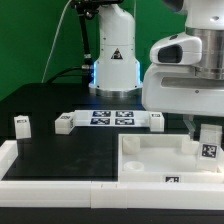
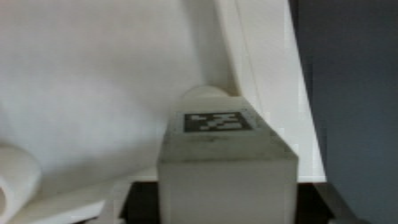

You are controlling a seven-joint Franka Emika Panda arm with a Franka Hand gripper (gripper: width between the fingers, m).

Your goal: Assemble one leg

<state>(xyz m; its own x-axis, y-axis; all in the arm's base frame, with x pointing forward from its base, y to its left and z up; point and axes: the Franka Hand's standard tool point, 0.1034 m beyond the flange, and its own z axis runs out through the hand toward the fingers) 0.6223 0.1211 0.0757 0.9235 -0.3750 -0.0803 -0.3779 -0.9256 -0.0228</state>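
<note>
pincer (image 1: 208, 133): clamped on leg (image 1: 209, 139), tag facing out
leg: held upright over tray (image 1: 150, 158), near its corner
surface (image 1: 50, 105): black

From my feed the arm base (image 1: 112, 60) was a white, rounded column with glossy shells, a black triangular warning sticker on its front and a pale blue glow at its foot. A black cable looped off its side on the exterior view's left. Up close, the wrist housing (image 1: 185, 65) was a bulky white casing with smooth rounded edges, a silver joint band above it and a dark slot on its face. The hand (image 1: 203, 130) was grey, blocky, mostly hidden. A few screws that I could make out.
</note>
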